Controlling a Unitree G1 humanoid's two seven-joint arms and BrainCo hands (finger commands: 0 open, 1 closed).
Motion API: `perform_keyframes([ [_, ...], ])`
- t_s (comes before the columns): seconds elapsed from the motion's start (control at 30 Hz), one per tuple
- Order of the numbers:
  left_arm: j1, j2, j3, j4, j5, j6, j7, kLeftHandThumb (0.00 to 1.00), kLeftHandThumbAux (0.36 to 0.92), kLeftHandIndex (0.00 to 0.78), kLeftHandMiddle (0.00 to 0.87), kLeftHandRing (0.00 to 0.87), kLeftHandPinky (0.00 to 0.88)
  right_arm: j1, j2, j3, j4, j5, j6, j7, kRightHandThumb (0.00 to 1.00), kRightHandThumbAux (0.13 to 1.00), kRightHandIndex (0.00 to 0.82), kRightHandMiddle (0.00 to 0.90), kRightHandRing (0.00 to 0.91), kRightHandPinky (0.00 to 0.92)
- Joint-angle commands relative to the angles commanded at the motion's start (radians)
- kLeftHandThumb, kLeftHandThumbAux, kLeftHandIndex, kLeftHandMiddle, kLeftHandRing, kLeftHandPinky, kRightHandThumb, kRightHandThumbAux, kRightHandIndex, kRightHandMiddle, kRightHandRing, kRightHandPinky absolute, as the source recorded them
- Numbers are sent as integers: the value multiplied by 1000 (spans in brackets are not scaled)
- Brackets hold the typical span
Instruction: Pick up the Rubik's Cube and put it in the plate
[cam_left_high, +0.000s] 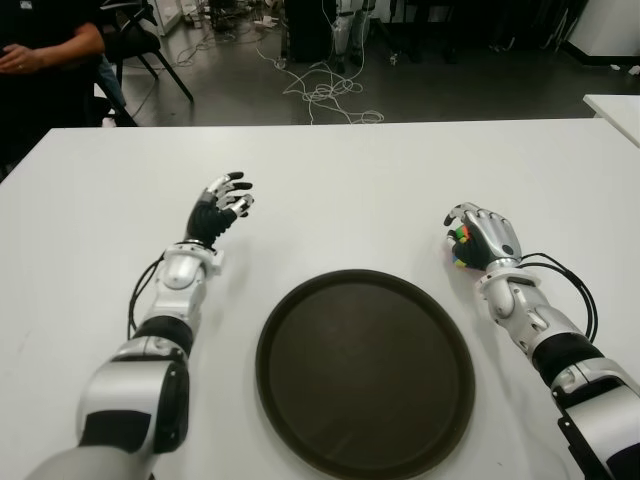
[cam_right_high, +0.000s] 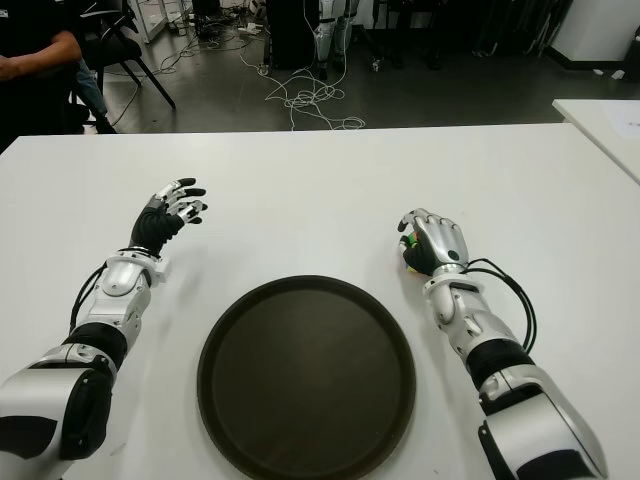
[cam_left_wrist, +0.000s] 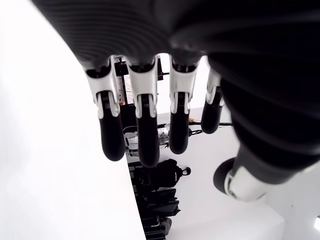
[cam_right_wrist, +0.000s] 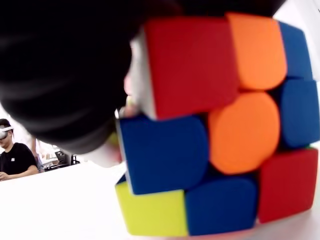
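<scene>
Person: seated at the far left behind the table (cam_left_high: 20, 60), dark top, forearm visible; takes no part in the work.
Left hand: the left hand (cam_left_high: 222, 207) shows over the white table (cam_left_high: 360, 170), beyond and to the left of the plate, fingers (cam_left_wrist: 142, 140) spread and lightly bent, nothing between them (its wrist view shows only bare fingertips and the room behind). Idle; whether it touches the table I cannot tell.
Plate: the round dark plate (cam_left_high: 300, 400) lies on the table between the two arms, near the robot's edge; nothing lies in it.
Rubik's Cube: the Rubik's Cube (cam_right_wrist: 215, 130) sits inside the right hand, to the right of the plate and apart from its rim; in the eye views only a sliver of its coloured stickers peeps out at the hand's inner side (cam_left_high: 461, 240).
Right hand: the right hand (cam_left_high: 482, 238) is curled over the cube, palm and fingers wrapped on it (the wrist view shows red, orange, blue and yellow tiles pressed close against the dark palm).
Lift: cube appears at or just above the table; which, I cannot tell.
Progress: the grasp looks made; carrying the cube leftward over the plate and releasing it there remain.
</scene>
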Motion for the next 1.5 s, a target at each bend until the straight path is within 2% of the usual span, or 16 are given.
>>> perform_keyframes([
  [0.4,-3,3,4,3,-7,6,-15,211,684,186,262,295,348,8,-4,-20,-15,25,-30,-10,691,739,416,552,562,563],
  [0.8,-2,-1,5,4,-10,1,-13,203,692,192,272,297,349,3,-9,-18,-18,14,-35,-34,691,739,416,558,563,556],
  [1.13,-6,-2,4,7,-8,9,-12,217,703,184,257,288,348,19,-28,-13,-125,-13,-4,-43,689,739,416,558,567,550],
  [1.23,-6,-3,3,7,-7,5,-12,221,702,185,261,292,350,53,-23,-22,-306,-31,62,-10,689,738,416,558,566,547],
  [1.3,-6,-3,2,7,-6,5,-11,220,701,187,264,295,354,70,-20,-26,-369,-38,89,2,689,738,416,558,567,549],
  [1.5,-6,-1,-8,6,6,-1,-3,214,692,190,265,300,360,76,-23,-30,-417,-50,95,-11,689,738,415,546,563,536],
])
